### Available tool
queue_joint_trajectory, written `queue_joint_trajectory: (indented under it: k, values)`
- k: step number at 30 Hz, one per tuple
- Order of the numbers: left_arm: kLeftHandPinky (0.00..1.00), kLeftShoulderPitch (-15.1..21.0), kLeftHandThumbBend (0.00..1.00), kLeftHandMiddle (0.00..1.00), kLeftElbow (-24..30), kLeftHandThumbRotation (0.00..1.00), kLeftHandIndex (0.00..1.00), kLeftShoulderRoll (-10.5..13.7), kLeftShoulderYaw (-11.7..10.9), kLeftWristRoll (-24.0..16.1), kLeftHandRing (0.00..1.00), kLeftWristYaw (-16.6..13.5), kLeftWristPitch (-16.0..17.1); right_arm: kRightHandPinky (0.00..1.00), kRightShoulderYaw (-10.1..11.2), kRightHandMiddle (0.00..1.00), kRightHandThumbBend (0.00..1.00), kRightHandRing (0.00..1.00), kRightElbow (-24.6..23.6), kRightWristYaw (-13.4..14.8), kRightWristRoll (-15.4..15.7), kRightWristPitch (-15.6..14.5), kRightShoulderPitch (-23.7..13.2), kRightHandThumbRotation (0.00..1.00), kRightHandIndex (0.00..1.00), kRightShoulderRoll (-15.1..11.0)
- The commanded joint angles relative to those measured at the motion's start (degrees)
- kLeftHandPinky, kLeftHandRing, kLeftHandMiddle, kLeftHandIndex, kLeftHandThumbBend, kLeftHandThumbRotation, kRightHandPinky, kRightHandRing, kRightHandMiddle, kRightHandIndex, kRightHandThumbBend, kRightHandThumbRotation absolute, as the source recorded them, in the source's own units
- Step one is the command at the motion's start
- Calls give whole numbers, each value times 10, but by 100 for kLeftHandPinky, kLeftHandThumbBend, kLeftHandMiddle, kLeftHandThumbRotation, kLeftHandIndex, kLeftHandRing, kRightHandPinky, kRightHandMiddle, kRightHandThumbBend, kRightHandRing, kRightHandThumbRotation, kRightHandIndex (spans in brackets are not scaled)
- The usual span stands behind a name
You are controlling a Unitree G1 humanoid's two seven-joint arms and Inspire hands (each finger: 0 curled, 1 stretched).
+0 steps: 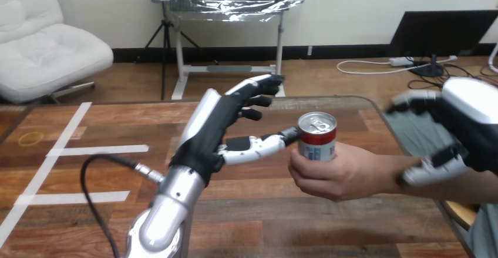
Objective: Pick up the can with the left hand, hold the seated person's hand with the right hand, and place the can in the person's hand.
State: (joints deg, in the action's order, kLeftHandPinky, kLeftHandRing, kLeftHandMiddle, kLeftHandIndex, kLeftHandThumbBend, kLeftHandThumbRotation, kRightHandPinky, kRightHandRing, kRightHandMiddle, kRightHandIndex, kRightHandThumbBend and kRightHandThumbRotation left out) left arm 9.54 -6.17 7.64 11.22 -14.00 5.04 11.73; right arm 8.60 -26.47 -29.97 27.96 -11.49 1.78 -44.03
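**Can sits in the person's hand, your left hand open beside it**

You have the wooden table (329, 228) spread under everything, and the can stands above its right half, well clear of the wood. White tape lines (97, 150) lie on the table far to the left of the can.

Your left arm (170, 208) rises from the bottom edge, left of the can, and a black cable (94, 178) loops from it on the side away from the can. Your left hand (217, 129) stands just left of the can, palm turned toward it. Its fingers are stretched out and loose, pointing past the can's far side, and they grasp nothing. The thumb reaches straight at the can, and its tip is at the can's upper left edge; you cannot tell whether it touches.

Your right hand (470, 123) is to the right of the can, over the person's wrist. It does not have hold of that wrist.

The person's hand (335, 176) comes in from the right and is wrapped round the lower part of the can.

The can (318, 137) is upright, with its silver top and pull tab showing.
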Motion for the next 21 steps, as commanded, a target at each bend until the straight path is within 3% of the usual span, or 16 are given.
queue_joint_trajectory:
  k: [1, 6, 7, 13, 14, 21]
  values:
    - [72, -11, 72, 81, 32, 32, 80, -18, -35, 29, 79, -36, 46, 60, 61, 76, 70, 72, -97, 102, -49, 28, 12, 0, 72, 105]
    - [73, -30, 69, 80, 33, 31, 79, -43, -45, 56, 78, -55, 74, 58, 43, 74, 59, 71, -120, 183, -63, 52, 35, 0, 69, 182]
    - [74, -36, 68, 80, 33, 31, 79, -51, -46, 67, 78, -58, 85, 58, 34, 74, 57, 71, -128, 204, -63, 56, 42, 0, 69, 205]
    - [75, -60, 58, 81, 33, 30, 80, -71, -45, 97, 79, -64, 128, 59, -10, 76, 38, 73, -143, 279, -64, 82, 72, 0, 71, 291]
    - [75, -63, 55, 82, 34, 32, 81, -74, -44, 100, 79, -65, 132, 59, -18, 77, 31, 74, -145, 290, -63, 86, 76, 0, 71, 303]
    - [74, -82, 49, 83, 29, 35, 81, -86, -40, 112, 80, -70, 175, 58, -63, 80, 16, 74, -133, 349, -51, 132, 96, 0, 73, 361]
